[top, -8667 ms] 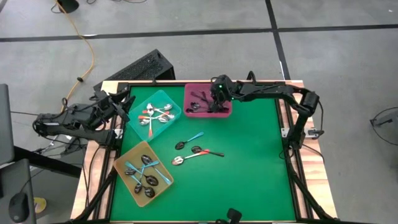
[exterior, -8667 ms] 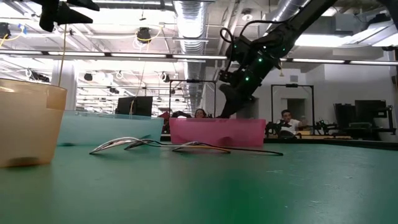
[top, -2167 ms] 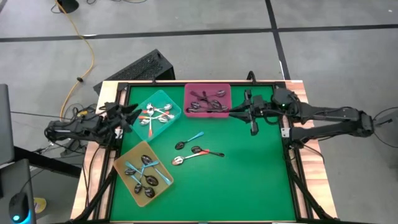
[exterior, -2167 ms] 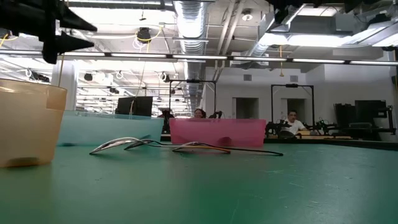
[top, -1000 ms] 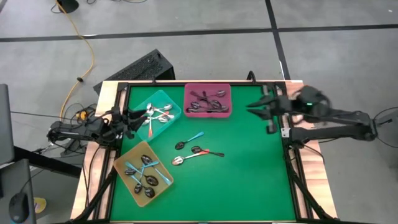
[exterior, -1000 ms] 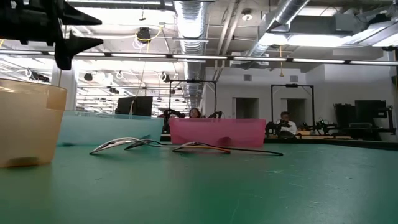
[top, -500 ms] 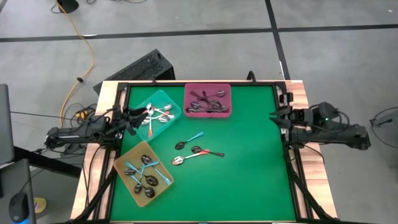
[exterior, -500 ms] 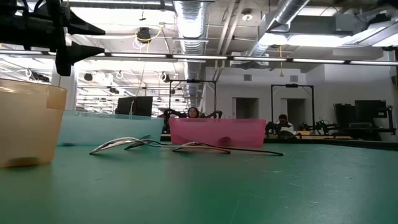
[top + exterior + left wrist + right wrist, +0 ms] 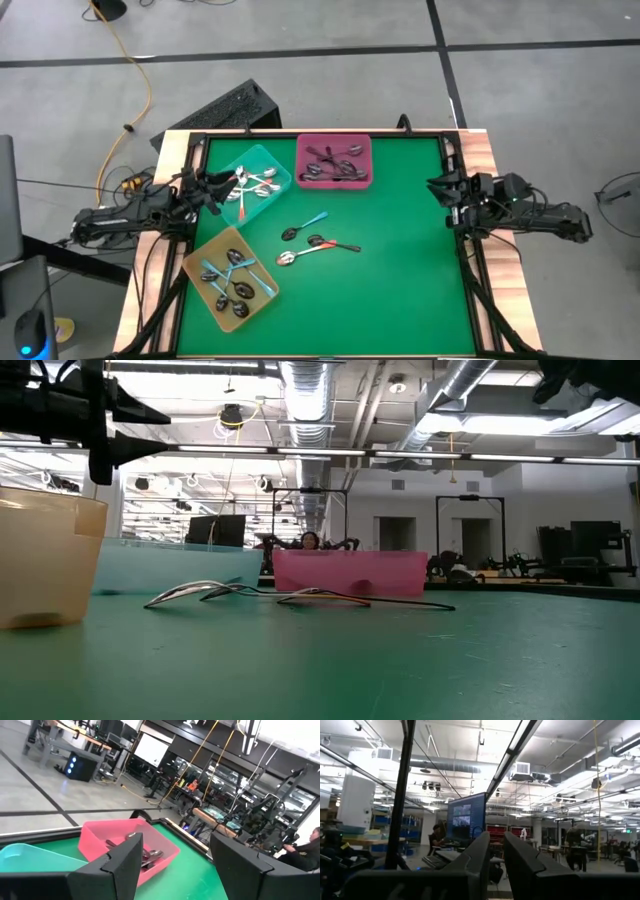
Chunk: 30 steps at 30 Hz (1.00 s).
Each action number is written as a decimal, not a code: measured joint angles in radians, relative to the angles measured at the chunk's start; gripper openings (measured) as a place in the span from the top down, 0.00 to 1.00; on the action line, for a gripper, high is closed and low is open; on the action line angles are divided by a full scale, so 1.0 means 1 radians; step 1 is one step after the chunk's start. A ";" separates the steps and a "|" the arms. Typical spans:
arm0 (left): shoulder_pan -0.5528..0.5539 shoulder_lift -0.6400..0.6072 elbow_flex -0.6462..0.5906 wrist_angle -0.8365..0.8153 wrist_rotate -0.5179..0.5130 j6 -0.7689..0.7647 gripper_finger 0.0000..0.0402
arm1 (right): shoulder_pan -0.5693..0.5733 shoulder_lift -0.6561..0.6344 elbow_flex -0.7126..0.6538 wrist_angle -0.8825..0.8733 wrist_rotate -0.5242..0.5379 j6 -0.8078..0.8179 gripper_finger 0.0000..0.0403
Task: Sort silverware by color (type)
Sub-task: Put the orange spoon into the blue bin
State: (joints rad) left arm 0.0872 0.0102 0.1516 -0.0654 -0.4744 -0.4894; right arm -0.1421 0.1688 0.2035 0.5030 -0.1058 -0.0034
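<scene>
Left gripper (image 9: 212,187) hovered at the near edge of the teal tray (image 9: 262,161), jaws part open, empty. Right gripper (image 9: 440,187) sat at the tabletop's (image 9: 400,280) right rim, jaws nearly together with a thin gap, holding nothing. No legible writing appeared. Three loose spoons (image 9: 315,240), one with a shiny metal bowl, lay mid-tabletop; others filled the teal tray, pink tray (image 9: 334,147) and translucent yellow tray (image 9: 200,262).

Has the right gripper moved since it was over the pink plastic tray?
Yes. The right gripper has pulled back from the pink plastic tray to the table's right edge, nothing visibly held.
</scene>
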 joint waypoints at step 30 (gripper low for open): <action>0.000 0.000 0.000 -0.034 0.033 0.022 0.46 | 0.106 0.191 0.000 -0.035 0.002 0.083 0.79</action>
State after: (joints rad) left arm 0.0868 0.0105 0.1516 -0.0994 -0.4412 -0.4679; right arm -0.0365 0.3602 0.2035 0.4679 -0.1038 0.0792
